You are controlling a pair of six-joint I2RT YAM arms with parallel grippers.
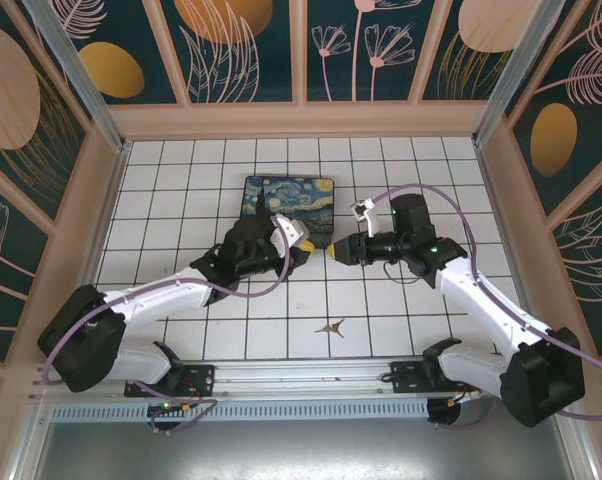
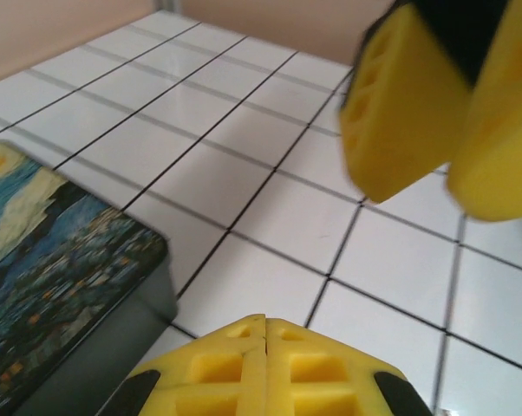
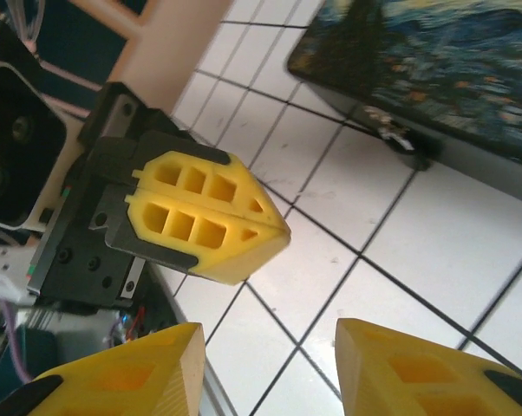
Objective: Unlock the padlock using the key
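My left gripper (image 1: 307, 246) is shut, its yellow fingers pressed together with nothing showing between them (image 2: 265, 322). My right gripper (image 1: 337, 250) faces it tip to tip, a short gap apart, and stands open (image 3: 268, 347) over bare tiles. The left gripper (image 3: 274, 230) hangs just beyond the right fingers. A tiny thin dark metal piece, apparently the key (image 1: 331, 326), lies on the floor nearer the arm bases, away from both grippers. A small dark thing with a silvery part, possibly the padlock (image 3: 404, 143), sits at the foot of the box wall.
A black box with a swirly blue-and-yellow painted lid (image 1: 288, 202) lies just behind the grippers, its corner close to the left fingers (image 2: 61, 260). Beige walls (image 1: 301, 118) ring the white tiled floor (image 1: 231, 320).
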